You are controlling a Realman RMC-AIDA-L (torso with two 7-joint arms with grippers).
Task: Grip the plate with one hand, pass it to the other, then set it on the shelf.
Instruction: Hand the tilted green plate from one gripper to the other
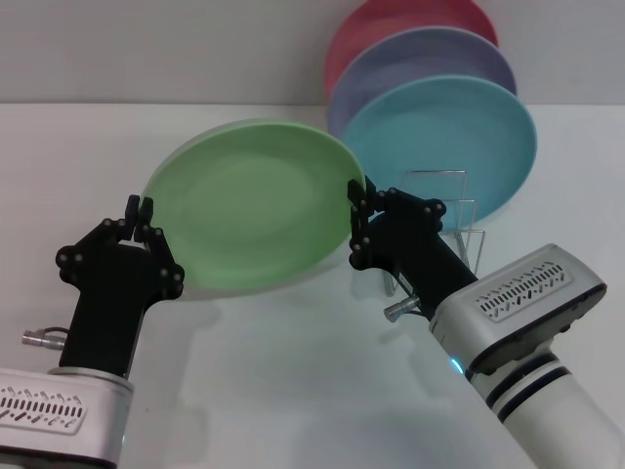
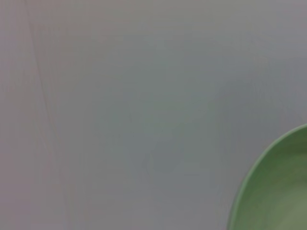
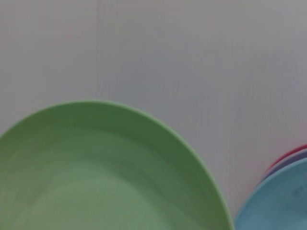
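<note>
the table was a plain white surface running back to a pale wall. over it, lifted clear and tilted, hung the plate, light green, its face turned toward the robot; the right wrist view filled with its rim and hollow, and the left wrist view caught only an edge of it.

behind and to the right stood the turquoise plate, the lavender plate and a pink plate, leaning one behind another. in front of them sat the shelf, thin wire loops, partly hidden by the right arm.

the right gripper was pinching the plate's right rim, fingers pressed onto the edge. the left gripper stood at the plate's left rim, its fingers close together; whether they touched the rim, or held it, could not be told.

this looked like the handover step: one side held, the other either just let go or about to. the next move probably called for the right gripper alone to carry the plate, swing it toward the shelf, turn it upright and ease its edge down between the wire loops without knocking the turquoise plate just behind.
</note>
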